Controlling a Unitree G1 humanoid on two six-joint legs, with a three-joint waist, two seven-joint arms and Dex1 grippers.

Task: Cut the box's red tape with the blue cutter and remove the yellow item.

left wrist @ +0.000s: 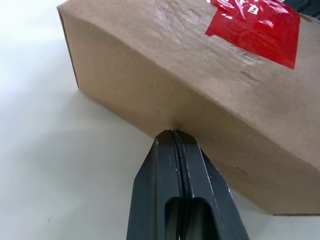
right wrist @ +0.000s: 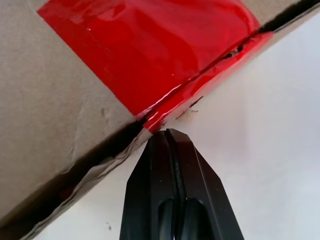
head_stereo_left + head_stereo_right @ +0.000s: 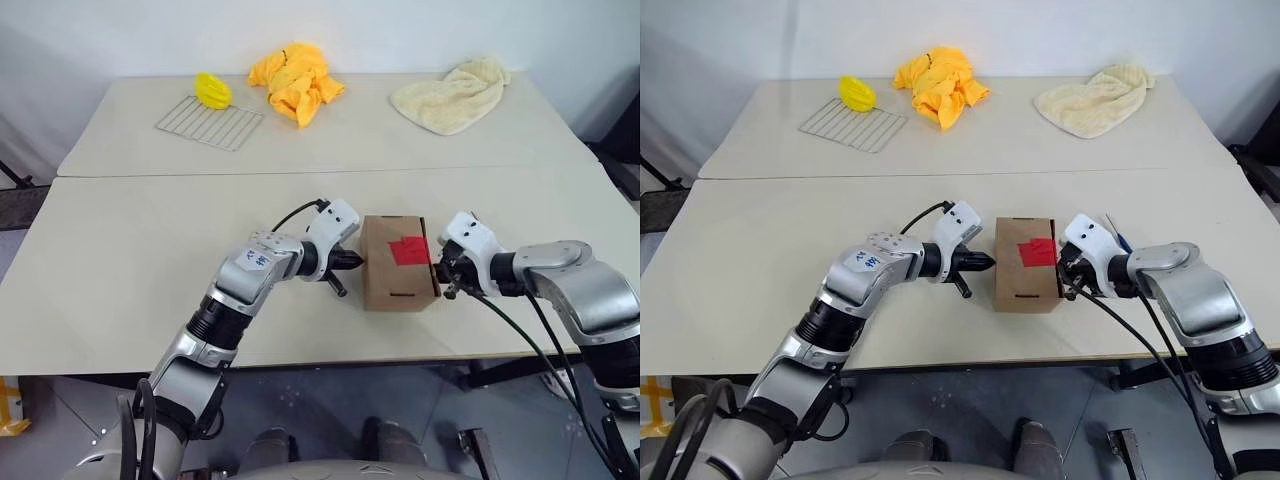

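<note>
The box (image 3: 398, 263) stands on the near table (image 3: 120, 280), directly between the two grippers. The left gripper (image 1: 173, 134) has its fingers pressed together with nothing between them; its tip touches the plain cardboard side of the box. The right gripper (image 2: 166, 132) is likewise closed and empty, its tip at the opposite box edge, just beside the spot where the red tape (image 2: 150, 55) folds over the flap seam. The tape lies on the top face, toward the right gripper's side, and looks split along the fold. A thin slot shows on the box face nearest the robot.

A slim blue stick, apparently the blue cutter (image 3: 1118, 236), lies on the table just behind the right gripper.

Well beyond both grippers, on the far table: a wire rack (image 3: 208, 122) with a yellow object (image 3: 212, 90) at its edge, a yellow cloth (image 3: 295, 80) and a cream towel (image 3: 450, 95).
</note>
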